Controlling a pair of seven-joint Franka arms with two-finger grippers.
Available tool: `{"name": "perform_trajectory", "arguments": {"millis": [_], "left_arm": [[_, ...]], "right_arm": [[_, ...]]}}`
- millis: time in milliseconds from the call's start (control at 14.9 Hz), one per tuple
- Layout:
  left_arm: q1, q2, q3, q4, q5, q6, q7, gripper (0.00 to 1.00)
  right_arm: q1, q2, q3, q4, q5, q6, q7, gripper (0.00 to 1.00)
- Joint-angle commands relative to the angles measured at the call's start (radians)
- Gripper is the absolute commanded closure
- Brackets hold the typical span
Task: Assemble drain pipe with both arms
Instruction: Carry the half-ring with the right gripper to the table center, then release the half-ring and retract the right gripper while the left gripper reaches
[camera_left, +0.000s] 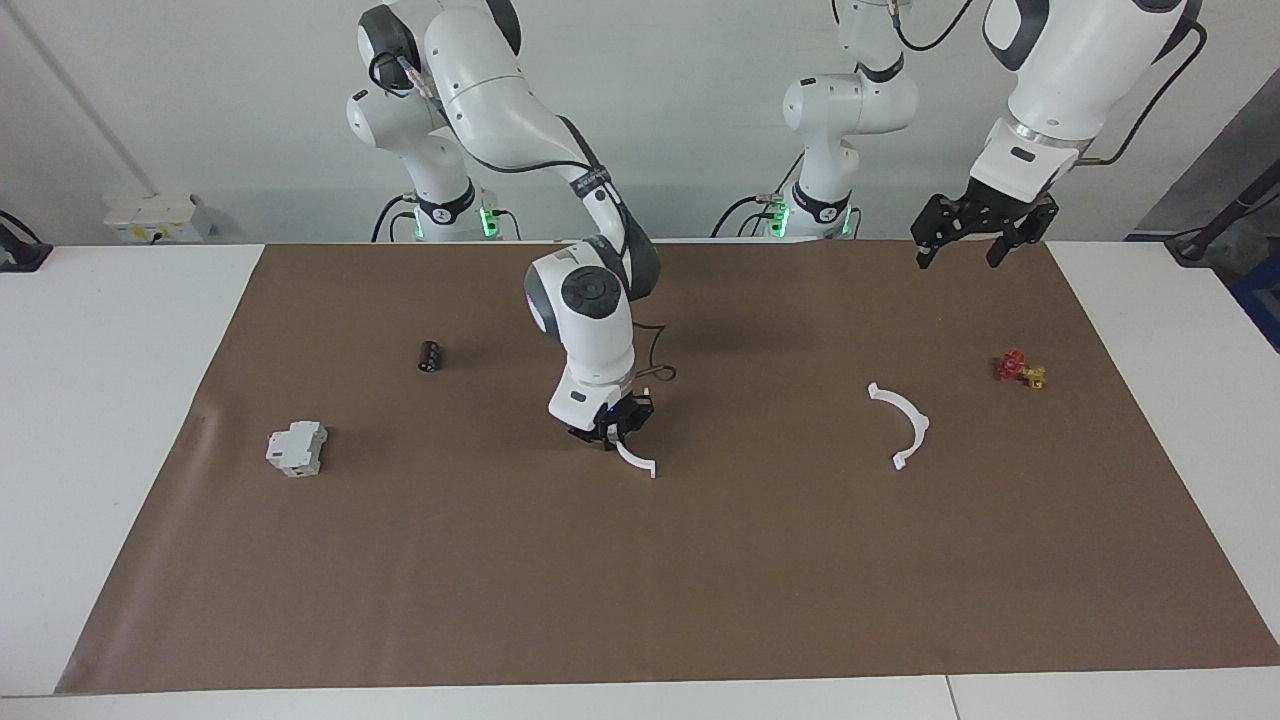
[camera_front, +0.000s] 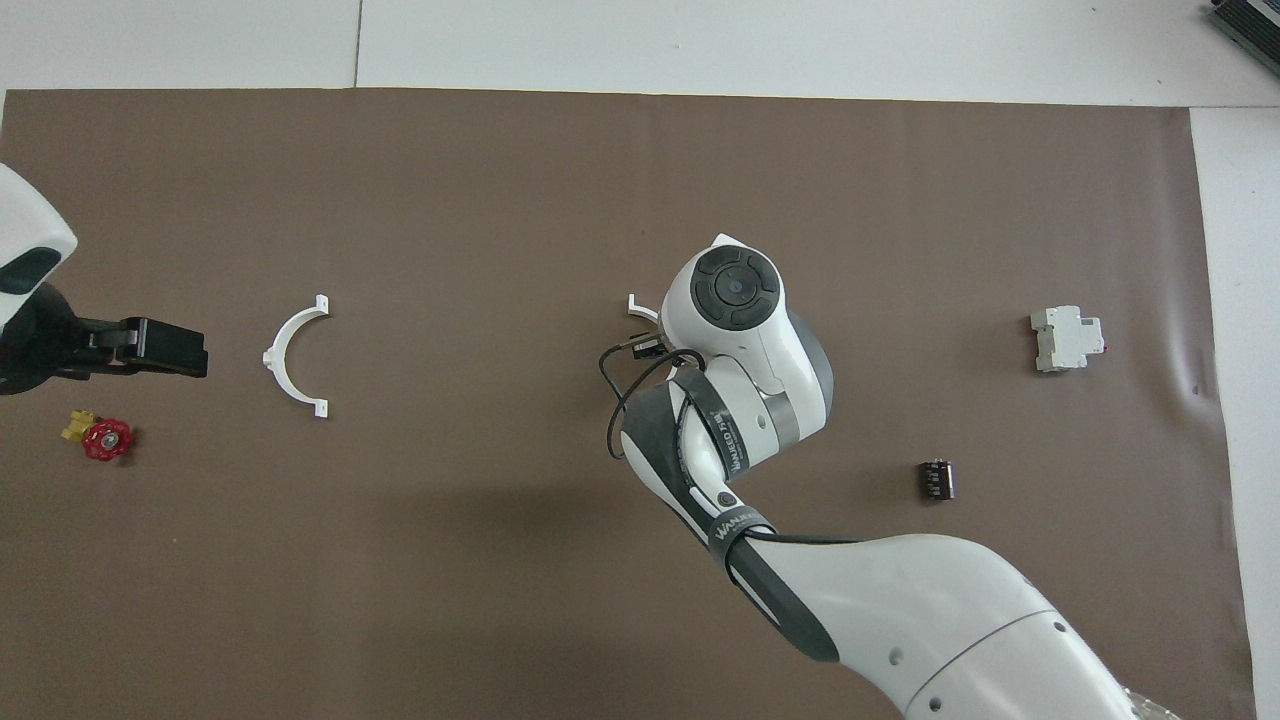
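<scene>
Right arm bends steeply down mid-bench, right gripper (camera_left: 612, 437) fingers clamping one half-ring (camera_left: 637, 461) — its arc trails away from the robots; left gripper (camera_left: 968, 236) waits raised, fingers spread.

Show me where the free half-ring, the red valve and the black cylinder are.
free half-ring (camera_left: 916, 421), facing view, middle of arc
red valve (camera_left: 1012, 365), facing view, red handwheel
black cylinder (camera_front: 936, 480), overhead view, its body

Brown mat (camera_left: 700, 580) looks matt, paper-like, slight creases near one edge; tabletop (camera_left: 120, 400) smooth white, satin. Half-rings (camera_left: 905, 425) thin white plastic, smooth. Arms (camera_left: 590, 330) glossy white shells with dark matt joint bands; left hand (camera_left: 965, 245) matt black. Boxy block (camera_left: 296, 447) grey-white plastic. Valve (camera_left: 1020, 370) shiny red and yellow. Small cylinder (camera_left: 430, 356) dark, glossy
</scene>
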Motion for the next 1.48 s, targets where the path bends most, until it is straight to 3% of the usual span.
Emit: {"name": "perform_trajectory", "arguments": {"millis": [0,335,604,738,939,1208,1409], "left_arm": [[0.006,-0.007,-0.002,-0.004,0.013,0.01,0.014,0.0],[0.008,-0.015,-0.002,-0.024,0.013,0.035,0.013,0.0],[0.022,-0.101,-0.002,-0.258,0.013,0.275,0.008,0.0],[0.031,-0.103,-0.002,-0.335,0.013,0.387,0.007,0.0],[0.052,-0.028,-0.003,-0.401,0.013,0.559,0.006,0.0],[0.04,0.13,-0.003,-0.462,0.013,0.813,-0.038,0.0],[0.052,0.17,-0.003,-0.544,0.013,0.96,-0.153,0.0]], "right_arm": [[0.008,-0.006,-0.004,-0.007,-0.016,-0.015,0.036,0.0],[-0.034,-0.088,-0.019,0.001,-0.013,-0.08,0.049,0.0],[-0.156,-0.197,-0.024,0.002,-0.016,-0.153,0.045,0.0],[-0.214,-0.237,-0.03,0.01,-0.033,-0.199,0.036,0.0],[-0.294,-0.298,-0.031,0.01,-0.071,-0.244,0.033,0.0],[-0.377,-0.381,-0.033,0.024,-0.074,-0.386,0.032,0.0],[-0.437,-0.447,-0.033,0.039,-0.082,-0.514,-0.072,0.0]]}}
